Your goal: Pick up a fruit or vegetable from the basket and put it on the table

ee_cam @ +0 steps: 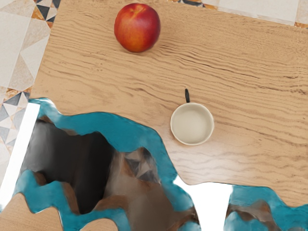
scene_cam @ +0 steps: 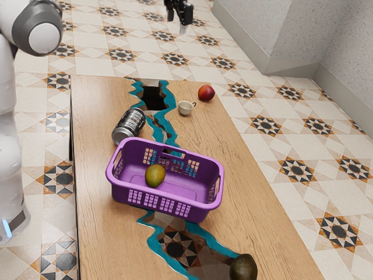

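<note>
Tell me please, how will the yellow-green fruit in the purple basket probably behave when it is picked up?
The yellow-green fruit is probably stiff, since its shape is full and rounded. If nudged, it may roll on its curved sides, though the purple basket's walls should stop it. Its skin looks smooth, so it might slip.

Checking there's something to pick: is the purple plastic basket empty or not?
Not empty: in the exterior view, an oval green-yellow fruit lies inside the purple plastic basket.
</note>
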You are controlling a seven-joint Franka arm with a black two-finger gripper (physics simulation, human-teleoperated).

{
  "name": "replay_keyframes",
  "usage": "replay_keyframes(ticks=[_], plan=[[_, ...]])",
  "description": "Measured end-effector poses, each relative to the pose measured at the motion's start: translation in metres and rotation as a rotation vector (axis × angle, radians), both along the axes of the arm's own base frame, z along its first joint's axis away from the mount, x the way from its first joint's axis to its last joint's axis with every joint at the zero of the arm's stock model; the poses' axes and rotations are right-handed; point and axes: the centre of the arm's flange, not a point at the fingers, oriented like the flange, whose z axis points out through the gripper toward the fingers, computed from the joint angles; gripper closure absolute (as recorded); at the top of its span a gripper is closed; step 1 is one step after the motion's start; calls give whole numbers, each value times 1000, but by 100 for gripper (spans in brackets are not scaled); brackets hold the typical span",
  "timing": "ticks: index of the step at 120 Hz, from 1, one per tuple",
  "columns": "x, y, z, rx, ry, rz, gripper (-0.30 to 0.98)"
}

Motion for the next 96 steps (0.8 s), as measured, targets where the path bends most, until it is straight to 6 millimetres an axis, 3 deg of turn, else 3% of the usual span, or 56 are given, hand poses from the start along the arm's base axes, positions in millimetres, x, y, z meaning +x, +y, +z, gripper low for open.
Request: replay_keyframes(ticks=[15, 26, 28, 34, 37, 42, 48, 54, 60, 63, 68, 73, 80, 88, 92, 96], plan=[[29, -61, -1, -40, -16, -131, 2], [42, -96, 2, -47, -22, -202, 2], [40, -101, 12, -25, -34, -210, 2], [17, -121, 87, 74, -160, -238, 2], [8, -131, 110, 108, -201, -251, 2], [4, -145, 125, 139, -219, -274, 2], [6, -160, 128, 156, -213, -304, 2], [29, -170, 100, 150, -145, -327, 2], [65, -162, 44, 123, -28, -319, 2], [77, -139, 15, 103, 27, -282, 2], [79, -79, -35, 51, 116, -183, 2], [66, -31, -77, -11, 175, -102, 2], [35, -11, -118, -81, 201, -59, 2], [-21, -17, -142, -127, 169, -32, 2], [-47, -28, -128, -88, 137, 15, 2], [-59, -62, -104, 2, 104, 62, 2]])
